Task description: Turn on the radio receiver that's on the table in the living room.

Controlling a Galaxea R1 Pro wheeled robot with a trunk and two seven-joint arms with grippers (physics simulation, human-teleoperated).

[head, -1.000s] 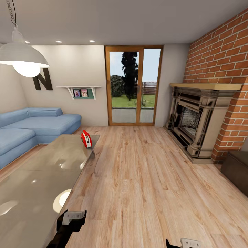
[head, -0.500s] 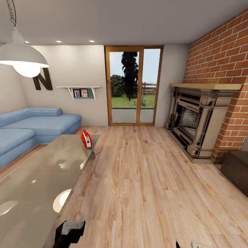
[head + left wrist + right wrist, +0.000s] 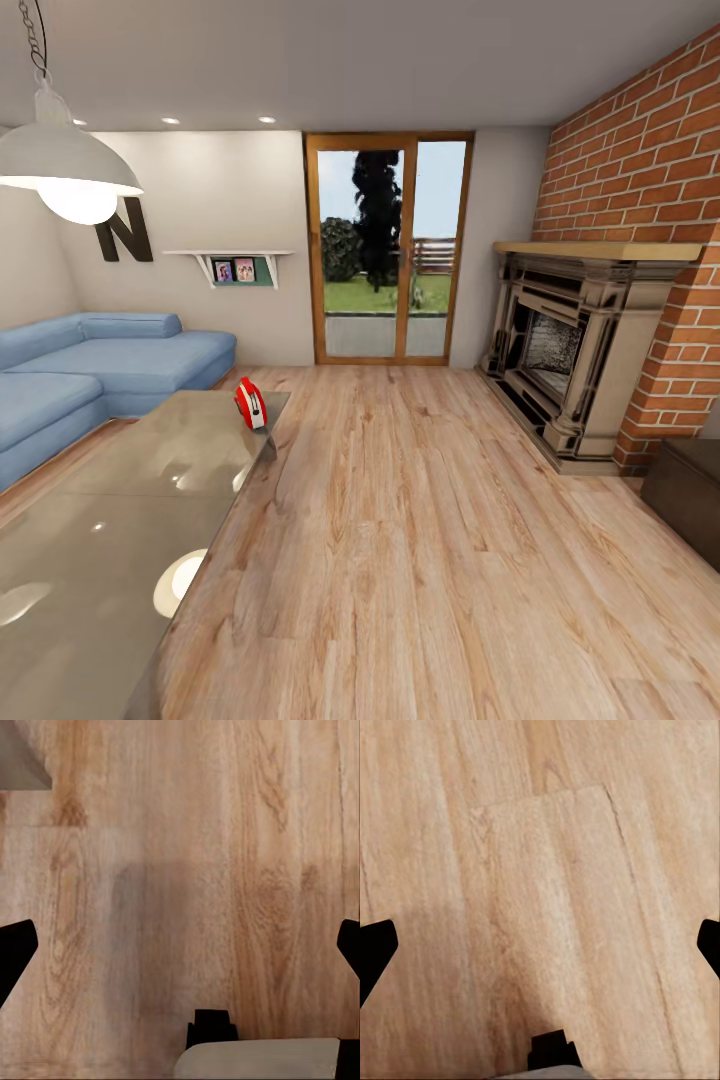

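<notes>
— Radio receiver sits upright at the far corner of the table, on the edge away from the sofa. Which arm do I send?

— I'd judge the left: the table lies on my left side, the radio well ahead along its length.

— Grippers?

— Left gripper and right gripper both hang over bare floor, fingertips spread wide, holding nothing. I drive closer first.
</notes>
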